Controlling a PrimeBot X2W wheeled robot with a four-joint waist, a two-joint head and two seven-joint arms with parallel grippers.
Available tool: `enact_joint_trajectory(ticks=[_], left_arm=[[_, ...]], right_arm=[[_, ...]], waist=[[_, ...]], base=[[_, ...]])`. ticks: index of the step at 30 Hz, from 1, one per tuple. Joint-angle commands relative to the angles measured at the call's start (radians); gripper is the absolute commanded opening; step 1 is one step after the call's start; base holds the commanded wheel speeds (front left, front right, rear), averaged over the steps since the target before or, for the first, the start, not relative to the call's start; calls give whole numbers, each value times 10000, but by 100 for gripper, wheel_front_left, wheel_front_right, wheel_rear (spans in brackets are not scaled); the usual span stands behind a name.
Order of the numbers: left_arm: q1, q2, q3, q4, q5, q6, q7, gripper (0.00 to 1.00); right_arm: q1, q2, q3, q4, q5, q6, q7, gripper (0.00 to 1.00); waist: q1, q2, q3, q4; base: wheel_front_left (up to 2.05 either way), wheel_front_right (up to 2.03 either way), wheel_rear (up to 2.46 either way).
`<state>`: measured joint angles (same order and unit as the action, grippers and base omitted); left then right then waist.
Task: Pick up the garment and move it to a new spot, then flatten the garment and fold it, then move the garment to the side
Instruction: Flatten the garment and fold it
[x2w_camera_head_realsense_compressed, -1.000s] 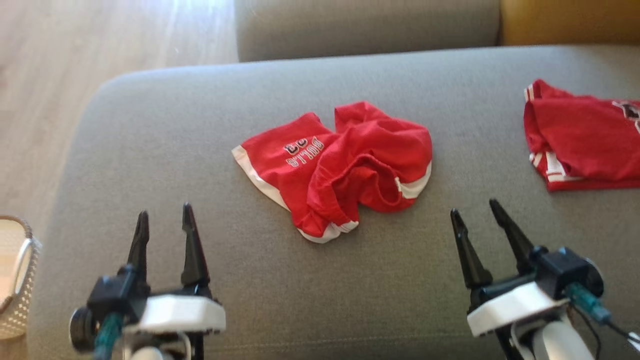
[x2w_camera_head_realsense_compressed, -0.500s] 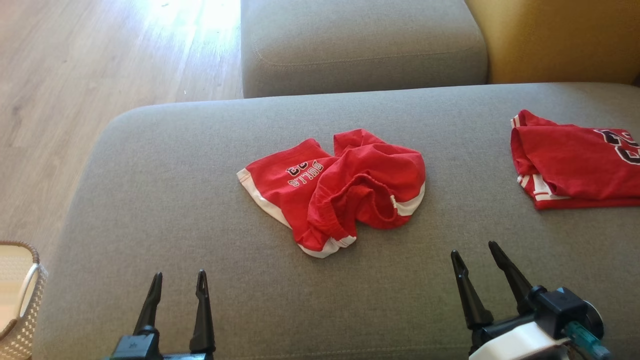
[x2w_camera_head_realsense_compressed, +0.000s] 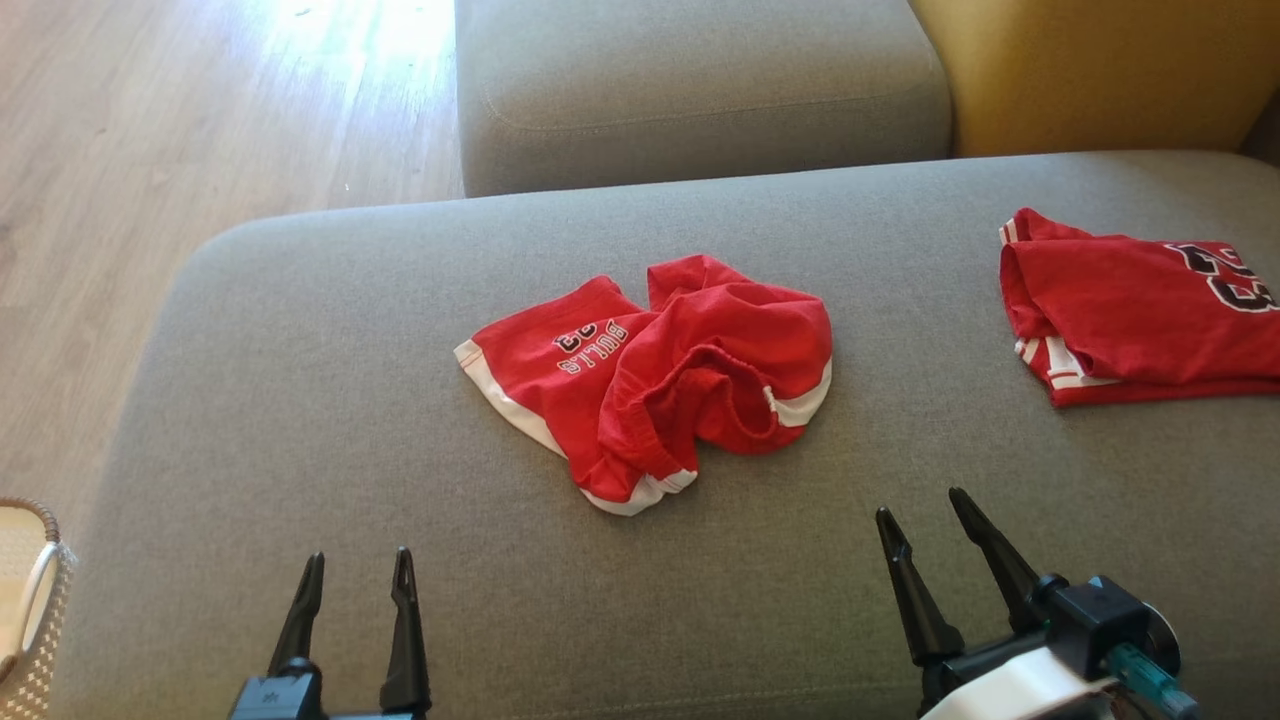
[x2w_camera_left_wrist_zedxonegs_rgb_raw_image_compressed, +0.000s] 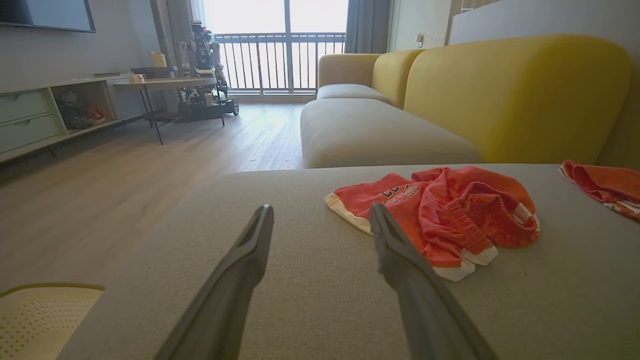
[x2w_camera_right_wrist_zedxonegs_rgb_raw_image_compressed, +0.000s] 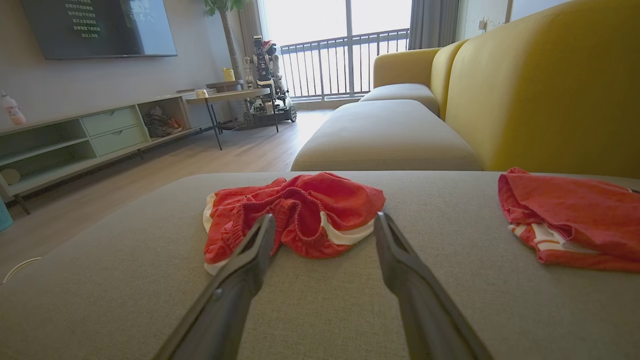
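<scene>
Crumpled red shorts (x2w_camera_head_realsense_compressed: 650, 375) lie mid-cushion on a grey sofa seat (x2w_camera_head_realsense_compressed: 300, 400), another red garment (x2w_camera_head_realsense_compressed: 1140, 320) well apart at 3 o'clock. The left gripper (x2w_camera_head_realsense_compressed: 359, 555), at 7 o'clock, and right gripper (x2w_camera_head_realsense_compressed: 920, 502), at 5 o'clock, hover spread wide, holding nothing. The pick-up appears not yet begun; next, 1 gripper must reach in and pinch a fold.

We see the grey seat cushion (x2w_camera_head_realsense_compressed: 300, 400) covered in coarse, matt woven cloth. At its middle the garment (x2w_camera_head_realsense_compressed: 700, 350) is matt red knit with white trim and a puckered elastic waistband. Beyond the cushion the floor (x2w_camera_head_realsense_compressed: 150, 150) is pale wood with a soft sheen, and the yellow backrest (x2w_camera_head_realsense_compressed: 1100, 70) is matt fabric. By its near-left corner the basket (x2w_camera_left_wrist_zedxonegs_rgb_raw_image_compressed: 45, 315) looks like cream perforated plastic. Over its near edge the left gripper (x2w_camera_head_realsense_compressed: 359, 555) and right gripper (x2w_camera_head_realsense_compressed: 920, 502) look smooth, dark and matt.
</scene>
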<state>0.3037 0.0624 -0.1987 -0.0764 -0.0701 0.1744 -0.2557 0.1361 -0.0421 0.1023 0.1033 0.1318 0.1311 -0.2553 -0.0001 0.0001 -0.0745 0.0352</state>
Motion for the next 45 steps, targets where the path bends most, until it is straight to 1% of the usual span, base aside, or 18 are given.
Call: enact_joint_trajectory(ticks=[1,7,10,13,14,17,19,21,26,28,31,34,35,37,39,41,43,45], left_arm=[[-488,-111,307,-284,163,-29,-60,100],[-535,-117,287,-231,251,24,-61,100],[-654,-118,211,-156,252,-69,-61,100],[-1162,-76,-84,94,427,-485,-61,100],[-1162,-76,-84,94,427,-485,-61,100],[-2053,-56,-498,465,488,-1088,-61,100],[-2707,-62,-863,846,474,-1544,-61,100],[-3403,-71,-1207,1331,512,-1895,-61,100],[-5360,-109,-2245,2761,244,-2521,40,100],[-6207,-115,-2787,3160,-219,-2674,339,100],[-7434,-118,-3611,3503,-1369,-2775,985,100],[-8442,-119,-4386,3769,-2525,-2726,1779,100],[-8957,-120,-4864,3877,-3205,-2578,2242,100],[-9366,-120,-5282,4083,-3676,-2317,2733,100],[-9672,-120,-5570,4327,-3982,-1967,3110,100],[-9932,-120,-5749,4662,-4035,-1565,3354,100],[-10103,-121,-5811,4937,-4037,-1195,3398,100],[-10191,-121,-5858,5162,-3997,-931,3434,100]], right_arm=[[-442,-81,226,-285,-23,-4,-65,100],[-477,-81,266,-261,-27,-4,-65,100],[-507,-81,267,-260,-43,-4,-65,100],[-564,-81,276,-268,-93,-4,-65,100],[-564,-81,276,-268,-93,-4,-65,100],[-662,-81,366,-245,-198,-4,-65,100],[-737,-81,369,-223,-234,-4,-65,100],[-825,-81,357,-221,-282,-4,-65,100],[-1186,-81,283,-380,-512,-4,-65,100],[-1428,-81,212,-462,-555,-4,-65,100],[-1804,-81,135,-613,-540,-4,-65,100],[-2086,-81,94,-717,-506,-4,-65,100],[-2243,-81,72,-775,-425,-4,-65,100],[-2370,-81,51,-822,-361,-4,-65,100],[-2478,-81,37,-863,-308,-4,-65,100],[-2566,-81,-4,-908,-262,-4,-65,100],[-2629,-81,-59,-944,-227,-4,-65,100],[-2661,-81,-129,-968,-208,-4,-65,100]], waist=[[1,-1,37,-31],[1,-1,99,-130],[1,-1,158,-179],[1,-1,292,-234],[1,-1,292,-234],[1,-1,477,-366],[1,-1,635,-490],[1,-1,822,-626],[1,-1,1718,-985],[1,-1,2189,-1151],[1,-1,2885,-1386],[1,-1,3422,-1597],[1,-1,3710,-1732],[1,-1,3930,-1836],[1,-1,4094,-1926],[1,-1,4211,-1995],[1,-1,4278,-2037],[1,-1,4306,-2053]], base=[[0,0,0],[0,0,0],[0,0,0],[0,0,0],[0,0,0],[0,0,0],[0,0,0],[0,0,0],[0,0,0],[0,0,0],[0,0,0],[0,0,0],[0,0,0],[0,0,0],[0,0,0],[0,0,0],[0,0,0],[0,0,0]])
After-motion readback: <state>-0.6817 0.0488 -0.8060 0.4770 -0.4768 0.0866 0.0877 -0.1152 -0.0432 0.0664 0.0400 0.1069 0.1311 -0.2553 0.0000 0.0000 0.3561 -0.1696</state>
